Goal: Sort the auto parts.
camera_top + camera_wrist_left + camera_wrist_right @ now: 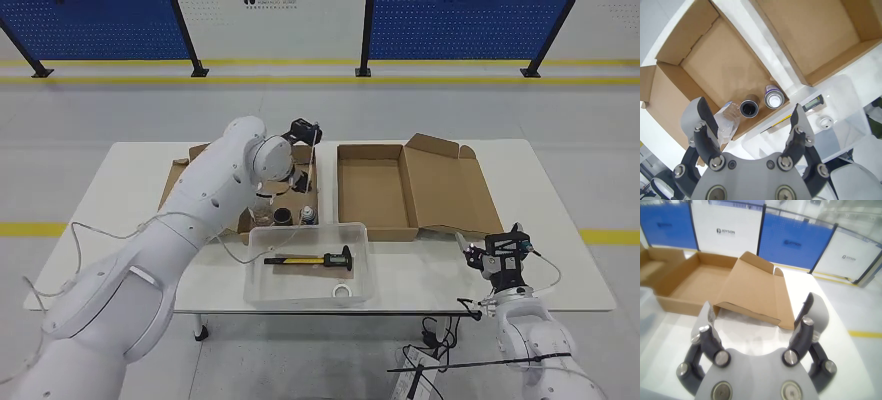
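You're looking at a white table (560, 200) mid-frame in the top view, on a pale grey floor (100, 110). A yellow floor line (20, 229) comes out from behind the table at the left and right edges. Two yellow stripes (450, 79) cross the upper part of the frame. Along the top edge you get blue panels (90, 25) alternating with white panels (270, 25), on black posts (187, 40) with splayed feet. The light is even.

My top camera looks steeply down on the white rectangular table (570, 240). The left wrist camera hangs close above one open brown cardboard box (702, 62), facing down; the right sits low, facing level across a second cardboard box (696, 279), which all three share.
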